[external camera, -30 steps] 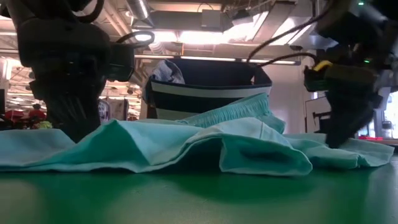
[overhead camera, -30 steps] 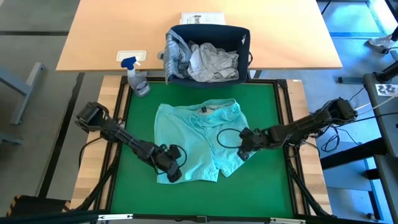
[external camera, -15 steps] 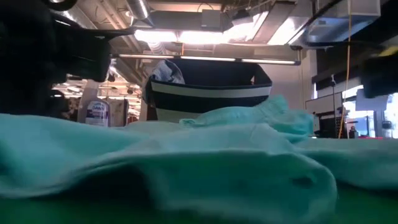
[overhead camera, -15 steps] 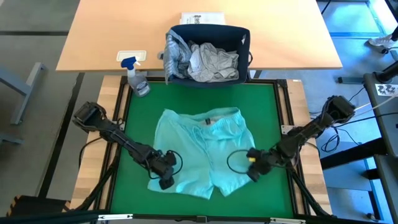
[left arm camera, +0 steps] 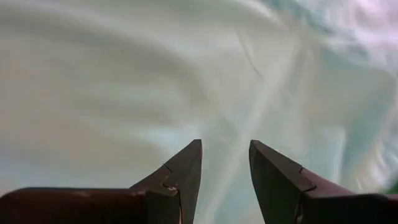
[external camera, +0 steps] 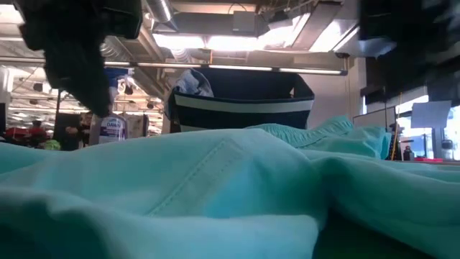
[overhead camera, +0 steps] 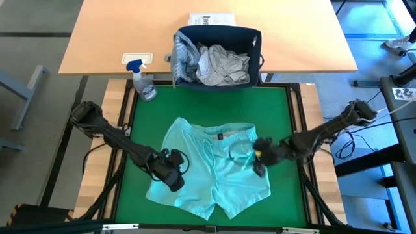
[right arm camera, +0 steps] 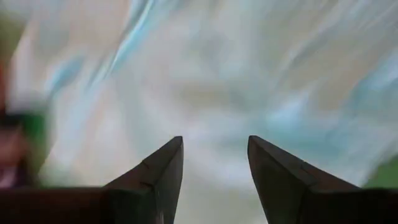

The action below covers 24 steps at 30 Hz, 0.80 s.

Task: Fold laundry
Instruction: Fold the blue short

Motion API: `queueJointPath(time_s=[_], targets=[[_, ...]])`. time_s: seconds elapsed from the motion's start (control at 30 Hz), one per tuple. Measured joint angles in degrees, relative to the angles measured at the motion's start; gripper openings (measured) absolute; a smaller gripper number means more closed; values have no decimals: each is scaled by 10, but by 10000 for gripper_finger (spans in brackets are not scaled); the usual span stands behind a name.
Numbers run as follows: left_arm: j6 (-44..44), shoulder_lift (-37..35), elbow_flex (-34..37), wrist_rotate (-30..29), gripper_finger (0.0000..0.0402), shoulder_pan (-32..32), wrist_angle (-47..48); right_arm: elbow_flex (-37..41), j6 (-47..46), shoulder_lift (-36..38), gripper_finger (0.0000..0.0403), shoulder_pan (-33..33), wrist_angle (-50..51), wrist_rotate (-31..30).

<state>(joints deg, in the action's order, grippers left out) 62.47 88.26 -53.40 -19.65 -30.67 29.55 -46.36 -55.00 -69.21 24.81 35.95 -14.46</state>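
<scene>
Green table [overhead camera: 273, 104]: mint-teal garment [overhead camera: 214, 172] spread, both grippers over it.

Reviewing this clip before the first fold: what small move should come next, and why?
Probably smooth the mint-teal shorts flat. Both grippers, left and right, sit open over the cloth with nothing between the fingers, and the low view shows the fabric humped and wrinkled on the green mat.

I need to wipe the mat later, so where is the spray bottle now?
In the high view, the spray bottle stands at the green mat's far left corner, left of the basket.
</scene>
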Motion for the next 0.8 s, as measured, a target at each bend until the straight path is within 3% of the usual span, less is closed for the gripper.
queueJointPath(time_s=[0.1,0.37,0.43,0.6,0.67,0.8], targets=[[4,14,13,-12,129,-1,-5,4,20,-10,179,-64,-22,-44],[5,63,41,24,129,-2,-8,33,108,-89,179,-198,-61,-7],[7,72,47,27,129,-2,-10,34,124,-112,179,-224,-58,-40],[16,76,63,17,129,-13,-16,34,129,-143,179,-302,-83,-196],[16,76,66,13,129,-18,-16,33,130,-144,179,-335,-99,-219],[15,76,62,15,129,-22,-11,24,171,-124,179,-381,-95,-164]])
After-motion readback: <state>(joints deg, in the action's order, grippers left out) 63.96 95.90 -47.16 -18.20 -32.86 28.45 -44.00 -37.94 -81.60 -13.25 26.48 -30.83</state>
